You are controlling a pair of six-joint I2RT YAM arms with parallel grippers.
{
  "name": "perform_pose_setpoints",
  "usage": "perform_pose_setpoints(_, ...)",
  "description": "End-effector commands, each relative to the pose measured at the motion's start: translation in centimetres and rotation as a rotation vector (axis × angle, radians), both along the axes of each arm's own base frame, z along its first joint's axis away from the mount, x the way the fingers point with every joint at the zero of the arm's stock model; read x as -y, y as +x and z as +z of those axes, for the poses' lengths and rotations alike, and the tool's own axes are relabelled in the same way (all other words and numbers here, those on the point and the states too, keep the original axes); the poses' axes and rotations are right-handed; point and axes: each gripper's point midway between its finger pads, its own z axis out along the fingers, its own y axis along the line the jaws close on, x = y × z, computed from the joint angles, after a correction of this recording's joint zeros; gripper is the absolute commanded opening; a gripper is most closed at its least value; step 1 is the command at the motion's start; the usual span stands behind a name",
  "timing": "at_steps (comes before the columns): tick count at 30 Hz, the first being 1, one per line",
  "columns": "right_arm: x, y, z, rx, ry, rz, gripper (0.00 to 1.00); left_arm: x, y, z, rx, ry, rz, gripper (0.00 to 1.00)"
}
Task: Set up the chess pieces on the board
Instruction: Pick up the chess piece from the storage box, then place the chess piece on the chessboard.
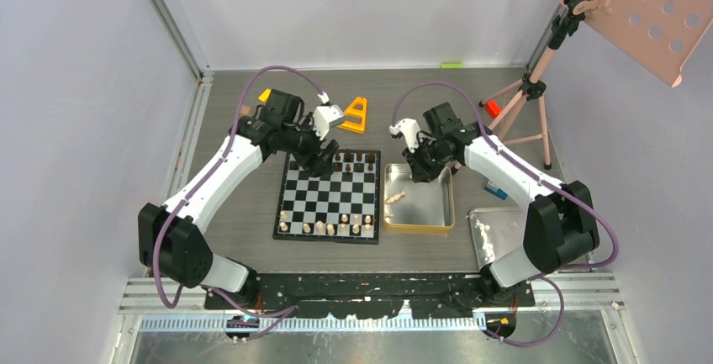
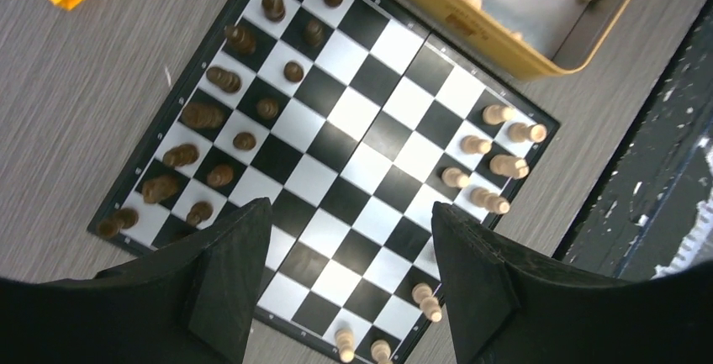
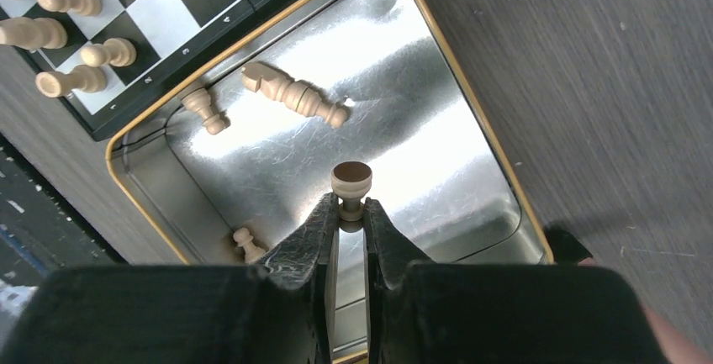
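- Surface: grey wood-grain table inside a pale-walled enclosure; the board lies at its centre, and a gold tin sits just beside the board's right edge.
- Board stock: dark pieces fill the far rows; pale pieces stand in the near rows, with gaps.
- Tin stock: three loose pale pieces lie on their sides, among them a longer one near the board-side wall.
- Right gripper: raised above the tin, fingers drawn nearly together on the narrow stem of a pale piece.
- Held piece: its dark felted base is turned up toward the wrist camera and its head is hidden below, so the long axis runs roughly in line with the fingers, apparently inverted.
- Left gripper: spread wide, holding nothing, above the board's dark side.
- Step in hand, as judged: picking a pale piece from the tin.
- Next move, as judged: turn the base downward and set it on a vacant near-row square.
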Motion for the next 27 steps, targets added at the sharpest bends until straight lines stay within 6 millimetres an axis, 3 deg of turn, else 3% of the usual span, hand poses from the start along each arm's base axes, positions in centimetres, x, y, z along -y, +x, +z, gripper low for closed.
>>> perform_pose_setpoints(1,0.0,-0.5,2.0,-0.025,0.089,-0.027,0.04,3.7,0.5,3.5,0.039,-0.157,-0.077,0.72)
perform_pose_setpoints(8,-1.0,-0.6,4.8,-0.047,0.254,-0.023,0.04,8.6,-0.1,3.9,-0.088,-0.306,-0.135,0.68)
perform_pose_setpoints(17,-3.5,-0.7,9.2,-0.015,0.433,0.009,0.05,14.7,0.6,5.6,-0.451,-0.535,-0.102,0.62)
perform_pose_setpoints(27,-4.3,0.0,11.9,0.02,0.503,-0.01,0.1,18.0,0.5,5.5,-0.713,-0.588,-0.07,0.6)
